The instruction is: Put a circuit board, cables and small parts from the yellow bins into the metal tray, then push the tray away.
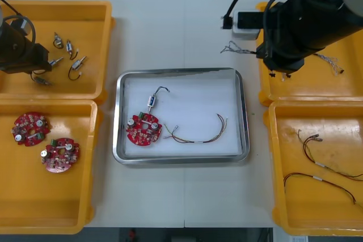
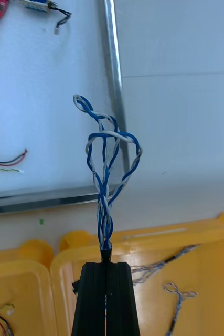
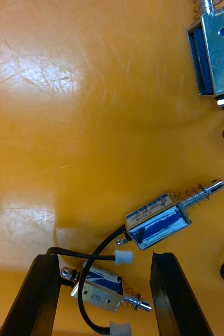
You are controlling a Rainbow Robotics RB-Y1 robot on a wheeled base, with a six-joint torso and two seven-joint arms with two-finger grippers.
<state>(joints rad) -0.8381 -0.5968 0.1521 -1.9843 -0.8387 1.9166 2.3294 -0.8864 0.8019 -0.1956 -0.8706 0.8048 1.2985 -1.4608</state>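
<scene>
My right gripper (image 2: 106, 261) is shut on a twisted blue and white cable (image 2: 109, 157), held looped in the air above the table between the far right yellow bin (image 2: 159, 247) and the metal tray (image 2: 113, 79). From the front, the cable (image 1: 238, 48) trails left of the right arm (image 1: 306, 21). The tray (image 1: 241, 111) holds a red circuit board (image 1: 143, 128), a small metal part (image 1: 153, 101) and a red and yellow cable (image 1: 199, 135). My left gripper (image 3: 104, 257) is open low in the far left bin (image 1: 85, 15), its fingers (image 3: 43, 294) either side of a small metal part (image 3: 106, 291).
More small metal parts (image 3: 159, 220) lie just past the left fingers. The near left bin (image 1: 85, 208) holds two circuit boards (image 1: 31, 128). Red and yellow cables (image 1: 323, 168) lie in the near right bin. Another blue and white cable (image 1: 332, 60) stays in the far right bin.
</scene>
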